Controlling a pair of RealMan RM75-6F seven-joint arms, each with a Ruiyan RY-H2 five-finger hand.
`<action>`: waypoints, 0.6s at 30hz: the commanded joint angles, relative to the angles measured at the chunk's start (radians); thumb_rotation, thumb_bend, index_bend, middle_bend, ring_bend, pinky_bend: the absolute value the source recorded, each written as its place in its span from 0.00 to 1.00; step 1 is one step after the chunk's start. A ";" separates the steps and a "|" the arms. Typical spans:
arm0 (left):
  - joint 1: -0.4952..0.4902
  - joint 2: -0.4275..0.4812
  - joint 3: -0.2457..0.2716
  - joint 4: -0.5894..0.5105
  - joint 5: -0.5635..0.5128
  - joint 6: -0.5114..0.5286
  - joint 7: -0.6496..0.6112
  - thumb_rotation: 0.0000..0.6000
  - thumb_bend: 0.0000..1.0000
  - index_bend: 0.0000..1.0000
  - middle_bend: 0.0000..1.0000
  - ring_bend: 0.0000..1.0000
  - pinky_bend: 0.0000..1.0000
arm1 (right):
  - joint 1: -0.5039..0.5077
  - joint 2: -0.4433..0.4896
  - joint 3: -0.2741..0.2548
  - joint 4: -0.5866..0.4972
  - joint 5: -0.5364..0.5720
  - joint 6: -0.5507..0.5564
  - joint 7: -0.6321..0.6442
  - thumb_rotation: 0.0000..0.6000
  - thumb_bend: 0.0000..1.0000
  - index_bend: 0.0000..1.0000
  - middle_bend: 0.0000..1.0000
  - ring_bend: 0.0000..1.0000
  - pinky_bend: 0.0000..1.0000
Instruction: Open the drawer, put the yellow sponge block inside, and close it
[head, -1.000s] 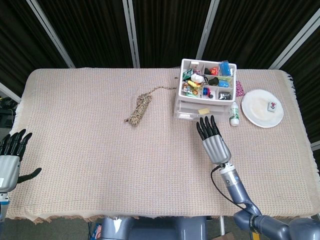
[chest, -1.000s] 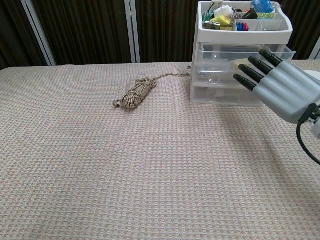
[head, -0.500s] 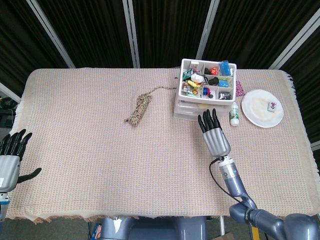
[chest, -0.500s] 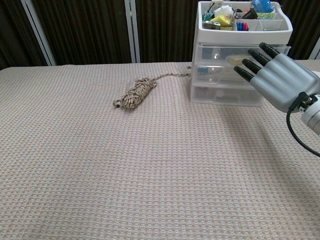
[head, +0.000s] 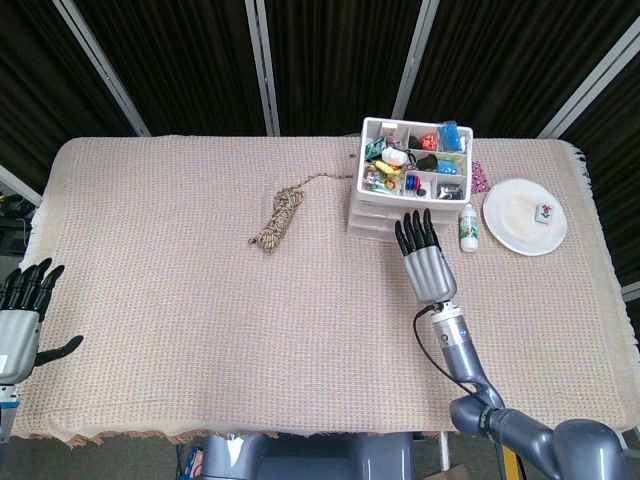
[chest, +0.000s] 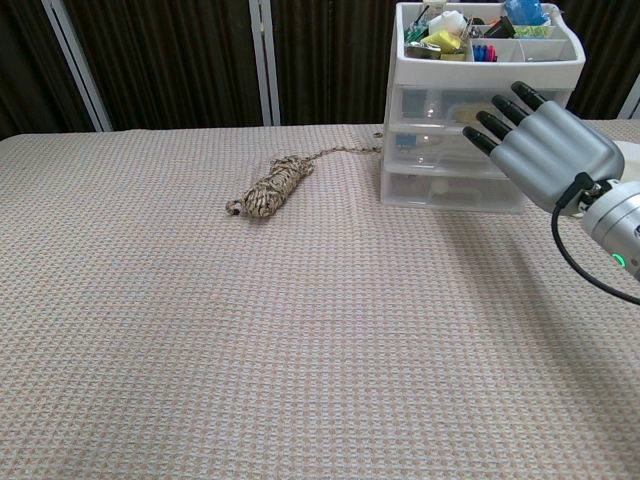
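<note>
- My right hand (chest: 548, 150), fingers straight and apart, has its fingertips at the drawer (chest: 440, 105) front, holding nothing.
- I glimpse the yellow sponge block (chest: 468, 117) inside that drawer.
- My left hand (head: 20, 315) hovers open, near left.

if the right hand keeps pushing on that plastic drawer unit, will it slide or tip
The drawer unit looks like thin clear plastic, so probably light; it may slide on the woven cloth. The full tray on top likely makes it top-heavy, so a high push by the right hand could tip it.

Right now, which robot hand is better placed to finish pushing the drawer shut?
The right robot hand: its fingertips are at the front of the drawer unit. The left robot hand is at the left table edge.
</note>
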 joint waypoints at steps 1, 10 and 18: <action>0.000 0.001 0.000 -0.001 0.000 -0.001 -0.001 1.00 0.15 0.05 0.00 0.00 0.00 | 0.005 -0.002 0.000 0.006 0.004 0.001 0.004 1.00 0.25 0.00 0.00 0.00 0.00; -0.001 0.003 0.001 -0.001 0.002 -0.001 -0.006 1.00 0.15 0.05 0.00 0.00 0.00 | -0.024 0.022 -0.036 -0.062 0.001 0.039 0.025 1.00 0.25 0.00 0.00 0.00 0.00; 0.002 0.004 0.004 0.002 0.013 0.010 -0.008 1.00 0.15 0.05 0.00 0.00 0.00 | -0.105 0.144 -0.070 -0.340 -0.015 0.122 0.116 1.00 0.18 0.00 0.00 0.00 0.00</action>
